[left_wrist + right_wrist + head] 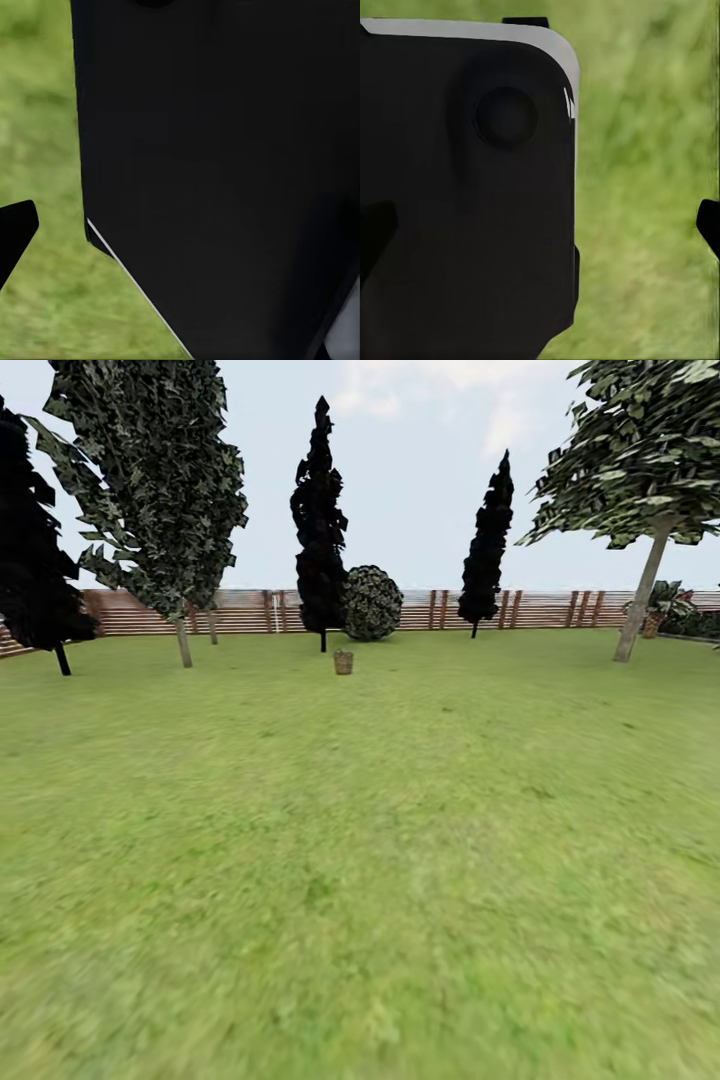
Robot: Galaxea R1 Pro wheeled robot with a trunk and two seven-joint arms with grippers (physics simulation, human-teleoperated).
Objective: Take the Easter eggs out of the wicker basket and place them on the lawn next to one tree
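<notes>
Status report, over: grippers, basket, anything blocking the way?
Grippers: state unclear. Small brown wicker basket far ahead on green lawn, near thin black tree. Eggs too small to see. Open grass between.

No legible text, label, brand, number or sign found in any view. Head view: the wicker basket point(343, 661), far off on the lawn point(360, 860), is too small to show any marking; the slatted fence point(240, 612) behind it carries no lettering. Left wrist view: the black robot housing point(225, 172) is plain. Right wrist view: the black housing point(465, 210) shows a round recess and a pale edge, with no print on either.
</notes>
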